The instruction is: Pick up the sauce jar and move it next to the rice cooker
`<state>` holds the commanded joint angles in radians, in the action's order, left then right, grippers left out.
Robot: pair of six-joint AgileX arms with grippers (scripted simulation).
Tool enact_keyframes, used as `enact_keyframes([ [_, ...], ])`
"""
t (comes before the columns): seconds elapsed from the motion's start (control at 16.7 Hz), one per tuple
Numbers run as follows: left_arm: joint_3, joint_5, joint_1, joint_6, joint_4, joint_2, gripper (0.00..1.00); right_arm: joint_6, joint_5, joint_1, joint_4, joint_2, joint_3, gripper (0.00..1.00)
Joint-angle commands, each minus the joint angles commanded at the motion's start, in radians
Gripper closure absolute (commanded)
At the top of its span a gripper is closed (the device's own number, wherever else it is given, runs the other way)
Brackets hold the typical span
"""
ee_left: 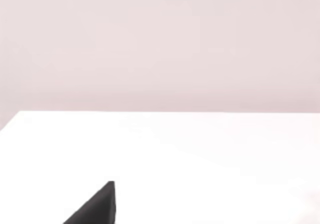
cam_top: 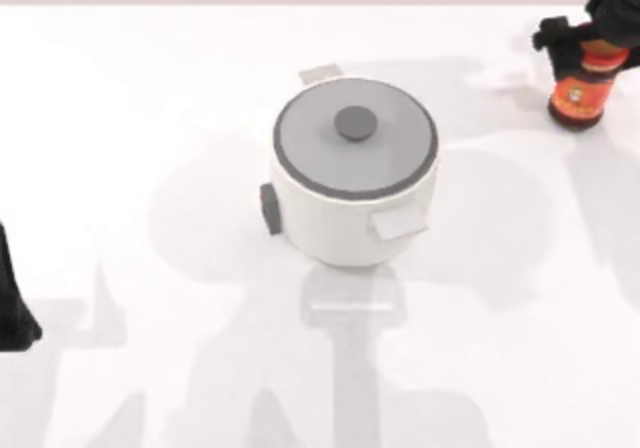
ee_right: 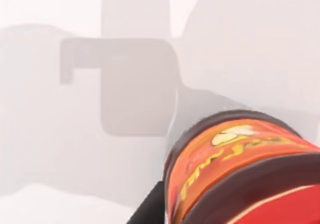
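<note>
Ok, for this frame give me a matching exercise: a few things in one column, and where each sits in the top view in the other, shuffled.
Things
1. sauce jar
2. rice cooker
3. left gripper
4. right gripper

Places
A. middle of the table
B. left edge, parked away from everything
C. far right corner, tilted
D. far right corner, closed around the top of the jar

Pairs: 1-C, 2-A, 3-B, 4-D

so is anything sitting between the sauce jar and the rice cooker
No. In the top view only bare table separates the sauce jar from the rice cooker.
</note>
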<state>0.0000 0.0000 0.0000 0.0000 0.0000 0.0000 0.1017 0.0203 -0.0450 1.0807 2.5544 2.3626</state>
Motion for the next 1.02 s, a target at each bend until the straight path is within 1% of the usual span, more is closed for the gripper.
enact_keyframes([
  [0.24, 0.000, 0.000, 0.000, 0.000, 0.000, 0.000, 0.00, 0.000, 0.002, -0.007, 0.005, -0.074, -0.073, 1.00],
  [0.6, 0.000, 0.000, 0.000, 0.000, 0.000, 0.000, 0.00, -0.010, 0.002, -0.020, 0.032, -0.403, -0.359, 1.00],
  [0.72, 0.000, 0.000, 0.000, 0.000, 0.000, 0.000, 0.00, -0.012, 0.002, -0.025, 0.040, -0.476, -0.431, 1.00],
  [1.02, 0.000, 0.000, 0.000, 0.000, 0.000, 0.000, 0.00, -0.012, 0.002, -0.027, 0.045, -0.508, -0.462, 1.00],
])
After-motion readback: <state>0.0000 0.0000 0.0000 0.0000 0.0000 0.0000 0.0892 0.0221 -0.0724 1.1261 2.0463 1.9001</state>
